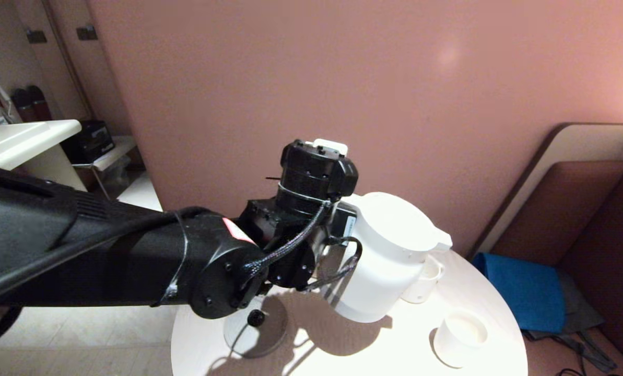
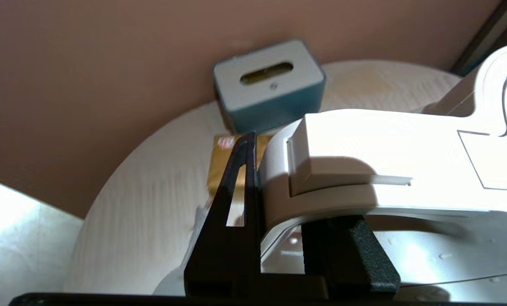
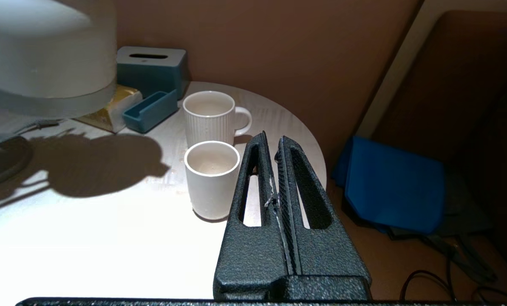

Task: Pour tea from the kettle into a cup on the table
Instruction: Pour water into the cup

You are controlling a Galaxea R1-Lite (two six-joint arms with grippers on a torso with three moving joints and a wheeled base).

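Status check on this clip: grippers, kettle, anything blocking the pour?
Left gripper shut on kettle handle, kettle off the table. Right gripper shut, idle beside cup. Ribbed mug right behind cup, under spout.

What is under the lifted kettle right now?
The kettle, held by the left gripper, hangs over bare table, casting a shadow. Its round base sits empty beside it. The kettle's underside isn't visible.

Round table (image 1: 311, 360) with cup (image 1: 460, 337), mug (image 3: 209, 117)
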